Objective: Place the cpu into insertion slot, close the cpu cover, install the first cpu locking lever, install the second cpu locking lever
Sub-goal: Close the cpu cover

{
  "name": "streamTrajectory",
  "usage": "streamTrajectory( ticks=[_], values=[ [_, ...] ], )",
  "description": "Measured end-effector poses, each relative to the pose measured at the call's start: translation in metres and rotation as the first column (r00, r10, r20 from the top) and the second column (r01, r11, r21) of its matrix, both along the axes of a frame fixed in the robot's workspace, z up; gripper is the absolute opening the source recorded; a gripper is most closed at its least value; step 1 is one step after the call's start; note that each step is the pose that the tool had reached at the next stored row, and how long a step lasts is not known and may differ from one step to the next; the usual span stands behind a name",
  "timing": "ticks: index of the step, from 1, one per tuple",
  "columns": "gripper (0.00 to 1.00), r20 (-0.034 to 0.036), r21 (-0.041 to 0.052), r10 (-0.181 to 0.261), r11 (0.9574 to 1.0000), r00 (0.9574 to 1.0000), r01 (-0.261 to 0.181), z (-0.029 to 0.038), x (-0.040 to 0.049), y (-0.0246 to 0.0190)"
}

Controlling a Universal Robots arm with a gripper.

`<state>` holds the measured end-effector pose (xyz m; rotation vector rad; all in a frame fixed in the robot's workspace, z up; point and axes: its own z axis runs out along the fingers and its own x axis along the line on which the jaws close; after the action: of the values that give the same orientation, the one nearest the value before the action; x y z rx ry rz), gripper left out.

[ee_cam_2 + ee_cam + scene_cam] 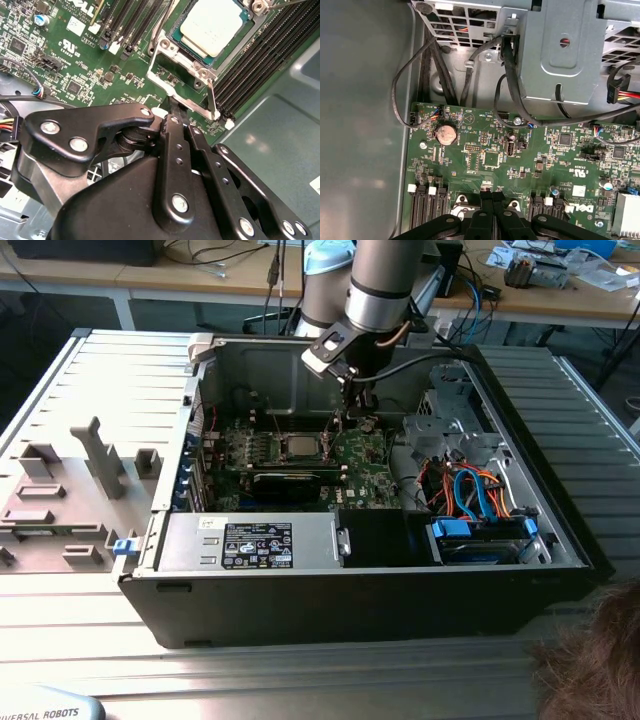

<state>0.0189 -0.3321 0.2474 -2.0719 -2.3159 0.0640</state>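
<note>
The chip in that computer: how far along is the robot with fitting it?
The cpu is already seated. The cpu cover stands open, with the gripper at its edge. Closing it and both locking steps remain.

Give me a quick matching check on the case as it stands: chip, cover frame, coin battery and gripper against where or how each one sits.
Things:
1. chip
2. cover frame
3. coin battery
4. gripper

Places or states:
A. swung open, off the chip
B. close up to the cover frame's edge
C. lying in the socket, metal top up
D. on the green board, near black cables

Pairs: 1-C, 2-A, 3-D, 4-B
</note>
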Motion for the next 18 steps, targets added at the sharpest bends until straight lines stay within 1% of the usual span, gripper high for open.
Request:
streamTrajectory(
  ticks=[9,18],
  values=[
    [0.11,0.0001,0.0,0.0,1.0,1.0,0.0,-0.0008,-0.0015,0.0],
    [0.11,0.0,0.0,0.0,1.0,1.0,0.0,-0.0015,-0.0066,0.0]
  ],
)
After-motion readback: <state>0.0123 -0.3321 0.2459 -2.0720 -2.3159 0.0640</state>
